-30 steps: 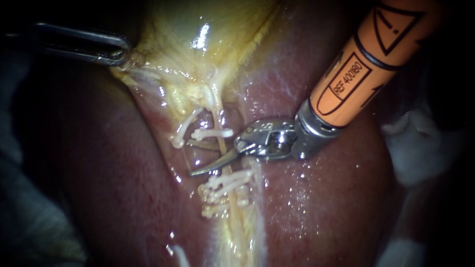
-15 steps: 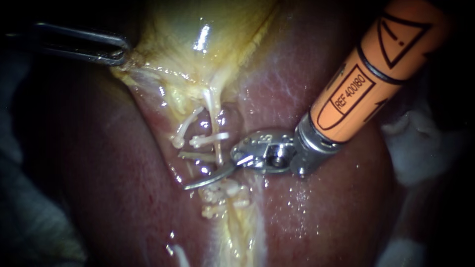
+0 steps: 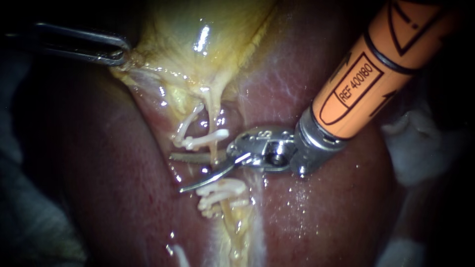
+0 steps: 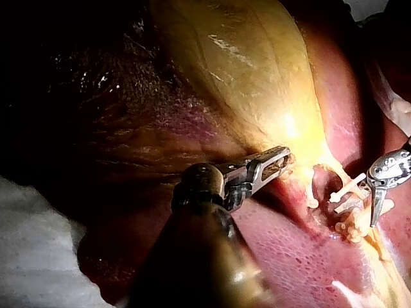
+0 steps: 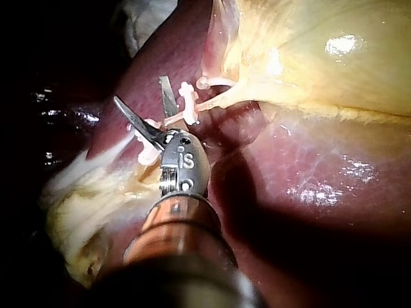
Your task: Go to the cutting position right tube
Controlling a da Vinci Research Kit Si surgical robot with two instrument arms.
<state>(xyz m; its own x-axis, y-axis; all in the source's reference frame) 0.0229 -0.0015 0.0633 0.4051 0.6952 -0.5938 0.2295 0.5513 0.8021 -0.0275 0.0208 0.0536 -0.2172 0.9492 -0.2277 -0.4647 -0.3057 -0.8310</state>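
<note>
My right instrument [image 3: 176,173], on an orange shaft, holds two thin blades open across the tissue below the yellow gallbladder [image 3: 198,44]. A thin pale tube [image 3: 213,129] runs down from the gallbladder and passes between the open blades. White clips [image 3: 204,140] sit on the tube above the blades, and more white clips [image 3: 220,190] lie below them. In the right wrist view the blades [image 5: 139,90] spread apart beside the clips [image 5: 186,97]. My left instrument [image 3: 120,53] is shut on the gallbladder's edge, also seen in its wrist view [image 4: 277,159].
Dark red liver [image 3: 321,207] lies on both sides of the tube. White gauze [image 3: 420,148] sits beyond the liver at the right. A pale yellow strip of tissue [image 3: 237,232] runs down below the lower clips.
My right instrument has slid leftward and its blades have stayed open, and the tube still lies between them. The left instrument has held still.
</note>
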